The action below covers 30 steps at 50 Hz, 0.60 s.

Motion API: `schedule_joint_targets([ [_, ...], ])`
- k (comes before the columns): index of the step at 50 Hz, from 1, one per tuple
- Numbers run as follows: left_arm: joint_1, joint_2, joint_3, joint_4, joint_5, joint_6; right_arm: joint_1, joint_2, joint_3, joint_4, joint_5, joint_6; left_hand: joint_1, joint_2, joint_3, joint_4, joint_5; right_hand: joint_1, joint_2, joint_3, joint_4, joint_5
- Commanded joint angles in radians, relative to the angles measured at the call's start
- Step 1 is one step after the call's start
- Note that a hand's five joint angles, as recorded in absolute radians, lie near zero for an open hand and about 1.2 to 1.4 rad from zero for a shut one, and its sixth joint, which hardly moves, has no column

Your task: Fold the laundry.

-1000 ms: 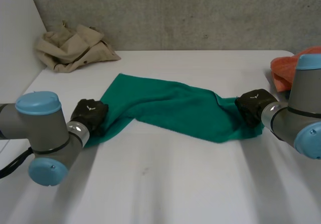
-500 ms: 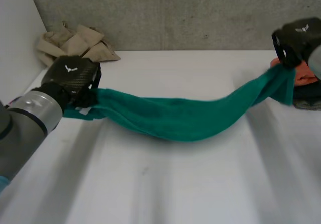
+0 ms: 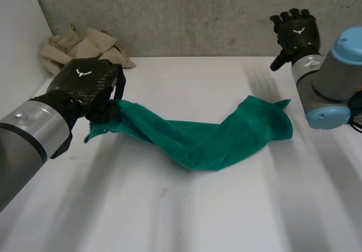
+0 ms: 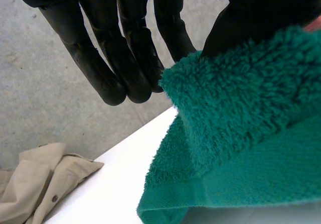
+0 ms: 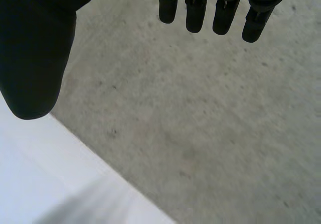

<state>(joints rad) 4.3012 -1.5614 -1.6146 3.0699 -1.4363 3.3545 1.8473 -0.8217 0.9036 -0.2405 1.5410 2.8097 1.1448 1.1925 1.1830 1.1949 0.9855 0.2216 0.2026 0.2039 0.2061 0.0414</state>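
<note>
A green towel (image 3: 209,136) lies stretched in a rumpled band across the middle of the white table (image 3: 186,212). My left hand (image 3: 87,85) is shut on the towel's left end and holds that end well above the table. In the left wrist view the towel (image 4: 241,148) is pinched between the thumb and the fingers (image 4: 103,71). My right hand (image 3: 295,33) is raised over the table's far right, above and behind the towel's right end, open with spread fingers. In the right wrist view its fingers (image 5: 195,13) are straight and hold nothing.
A crumpled beige garment (image 3: 85,51) lies at the table's far left corner against the grey wall (image 3: 198,14), just behind my left hand; it shows past the fingertips in the left wrist view (image 4: 35,184). Bare table stretches in front of the towel.
Both hands lifted the towel by its ends. The right hand then let go and rose, and the towel's right end dropped to the table. The left hand still holds its end.
</note>
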Motion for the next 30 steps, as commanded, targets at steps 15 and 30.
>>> schedule_joint_targets([
  [15, -0.104, 0.046, 0.159, -0.045, -0.050, -0.106, -0.034, -0.292, 0.610, 0.293, -0.099, -0.030, 0.251, 0.204, 0.213, 0.201, 0.236, 0.355, 0.374, 0.373, 0.370, 0.361],
  [30, -0.138, 0.050, 0.297, -0.119, -0.092, -0.127, -0.013, -0.077, 0.563, -0.051, -0.110, -0.165, 0.251, 0.204, 0.213, 0.201, 0.236, 0.463, 0.482, 0.481, 0.479, 0.469],
])
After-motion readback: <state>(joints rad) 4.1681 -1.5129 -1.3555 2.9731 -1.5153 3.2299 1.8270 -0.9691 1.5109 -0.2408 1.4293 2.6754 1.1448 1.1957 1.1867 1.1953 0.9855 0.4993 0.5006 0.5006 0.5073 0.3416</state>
